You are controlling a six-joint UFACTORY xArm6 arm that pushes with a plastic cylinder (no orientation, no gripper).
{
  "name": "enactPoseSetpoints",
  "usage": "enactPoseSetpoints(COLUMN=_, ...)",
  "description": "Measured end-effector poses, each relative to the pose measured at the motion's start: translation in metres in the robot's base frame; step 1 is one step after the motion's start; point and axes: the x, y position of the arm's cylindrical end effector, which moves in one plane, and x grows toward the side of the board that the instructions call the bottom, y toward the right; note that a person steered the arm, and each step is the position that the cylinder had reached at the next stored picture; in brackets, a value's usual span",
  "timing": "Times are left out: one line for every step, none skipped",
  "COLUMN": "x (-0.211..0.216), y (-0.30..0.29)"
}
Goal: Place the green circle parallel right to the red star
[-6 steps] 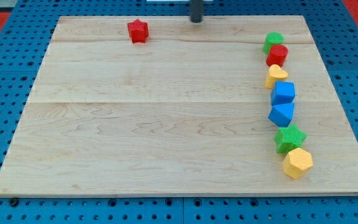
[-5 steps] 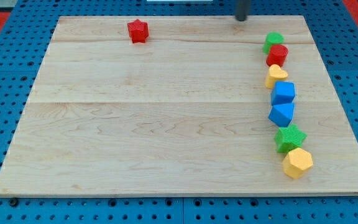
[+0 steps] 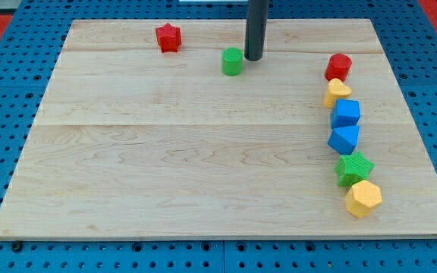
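Note:
The red star (image 3: 168, 37) lies near the board's top left. The green circle (image 3: 232, 61) sits to the star's right and a little lower, near the top middle. My tip (image 3: 253, 58) stands just right of the green circle, very close to it, with the dark rod rising to the view's top.
A column of blocks runs down the view's right: red block (image 3: 338, 67), yellow heart (image 3: 337, 92), blue cube (image 3: 347, 113), blue block (image 3: 344, 139), green star (image 3: 353, 167), yellow hexagon (image 3: 364, 199). The wooden board (image 3: 165, 167) lies on a blue pegboard.
The green circle has moved from the top of the right column leftward to the top middle. My tip has come down from the top edge to just right of it.

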Motion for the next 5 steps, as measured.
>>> enactPoseSetpoints(x=0.023, y=0.017)
enactPoseSetpoints(x=0.023, y=-0.064)
enactPoseSetpoints(x=0.014, y=-0.089)
enactPoseSetpoints(x=-0.038, y=-0.090)
enactPoseSetpoints(x=-0.021, y=-0.081)
